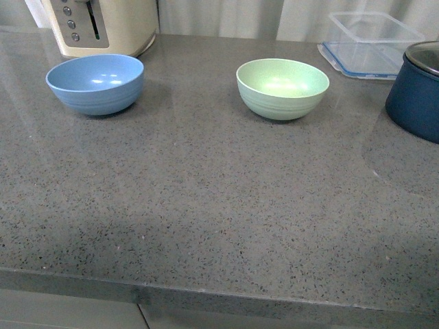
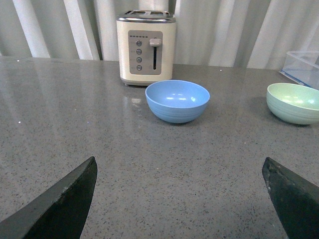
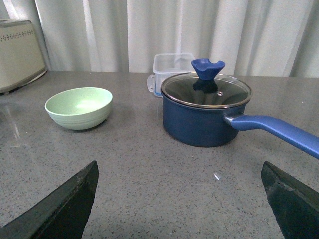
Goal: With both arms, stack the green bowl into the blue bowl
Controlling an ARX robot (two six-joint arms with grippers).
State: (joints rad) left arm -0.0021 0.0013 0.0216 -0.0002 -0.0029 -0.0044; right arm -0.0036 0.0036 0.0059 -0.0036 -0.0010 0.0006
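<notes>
Front view: green bowl (image 1: 282, 88) sits well right of blue bowl (image 1: 96, 82), likely nearer the right tool (image 3: 178, 172), gaping empty like the left tool (image 2: 179, 167).

The front view's upper edge is cutting off the toaster (image 1: 103, 27), and its right edge is cutting the navy pot (image 1: 416, 99), which is covering one corner of the clear container (image 1: 370, 41). In the left wrist view the green bowl (image 2: 294, 103) is running past the picture's edge. The left gripper (image 2: 178, 160) and the right gripper (image 3: 179, 164) are showing only dark finger ends. The pot handle (image 3: 279, 130) is leaving the right wrist view.
</notes>
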